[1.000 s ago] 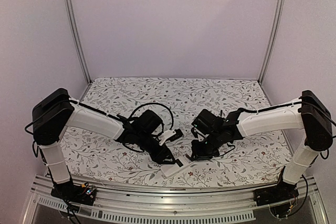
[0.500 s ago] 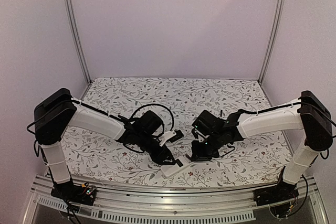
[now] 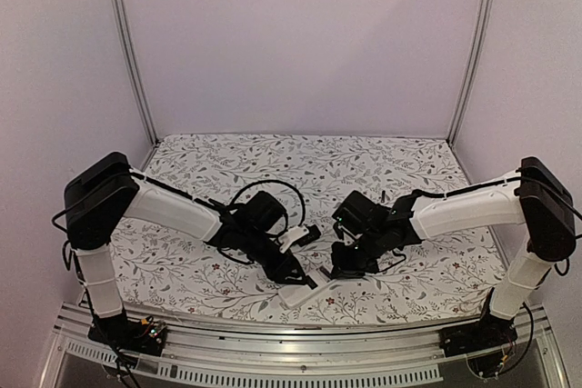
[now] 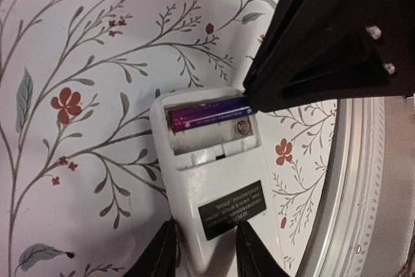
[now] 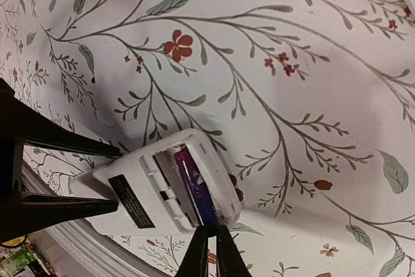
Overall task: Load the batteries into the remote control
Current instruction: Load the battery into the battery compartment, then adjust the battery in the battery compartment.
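The remote control lies back up on the flowered cloth, white, with its battery bay uncovered. One of the batteries, purple in this light, lies in the bay's far slot; the slot beside it holds nothing. My left gripper is closing on the remote's narrow end, a finger at each side. In the right wrist view my right gripper is shut, its tips pressed against the end of the battery at the remote's rim. From above, both grippers meet over the remote.
The remote sits close to the table's near edge, where a metal rail runs. A small white and dark piece shows just behind the left gripper; I cannot tell what it is. Flowered cloth covers the table to the back wall.
The right gripper's jaws have drawn together at the battery's end. The left arm has shifted slightly to the right; the remote has stayed in place.
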Robot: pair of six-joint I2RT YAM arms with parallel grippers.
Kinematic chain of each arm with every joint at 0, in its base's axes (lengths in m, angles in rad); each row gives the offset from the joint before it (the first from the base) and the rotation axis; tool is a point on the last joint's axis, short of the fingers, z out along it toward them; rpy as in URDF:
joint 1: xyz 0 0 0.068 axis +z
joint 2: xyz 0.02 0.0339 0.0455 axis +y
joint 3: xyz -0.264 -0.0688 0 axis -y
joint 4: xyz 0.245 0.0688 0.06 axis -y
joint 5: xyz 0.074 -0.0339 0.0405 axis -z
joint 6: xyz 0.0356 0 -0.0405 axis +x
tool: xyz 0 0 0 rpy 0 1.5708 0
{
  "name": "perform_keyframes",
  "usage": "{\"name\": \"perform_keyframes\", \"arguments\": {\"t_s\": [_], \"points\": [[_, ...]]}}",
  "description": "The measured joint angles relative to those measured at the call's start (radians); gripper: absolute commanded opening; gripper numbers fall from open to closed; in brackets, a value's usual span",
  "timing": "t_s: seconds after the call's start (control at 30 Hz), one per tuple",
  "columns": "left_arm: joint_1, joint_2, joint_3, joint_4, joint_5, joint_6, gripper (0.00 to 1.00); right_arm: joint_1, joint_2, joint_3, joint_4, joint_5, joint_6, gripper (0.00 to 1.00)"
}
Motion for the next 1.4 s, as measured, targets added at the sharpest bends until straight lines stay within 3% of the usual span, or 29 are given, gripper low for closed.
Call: {"name": "perform_keyframes", "arguments": {"t_s": [0.87, 1.13, 1.4], "points": [[0.0, 0.021, 0.019, 0.006, 0.027, 0.006, 0.25, 0.0, 0.037, 0.002, 0.079, 0.037, 0.037, 0.04], [0.0, 0.021, 0.02, 0.006, 0.027, 0.013, 0.26, 0.0, 0.034, 0.071, -0.002, 0.076, -0.06, 0.13], [0.0, 0.021, 0.02, 0.006, 0.026, 0.013, 0.26, -0.01, 0.014, 0.08, -0.045, 0.063, -0.123, 0.29]]}}
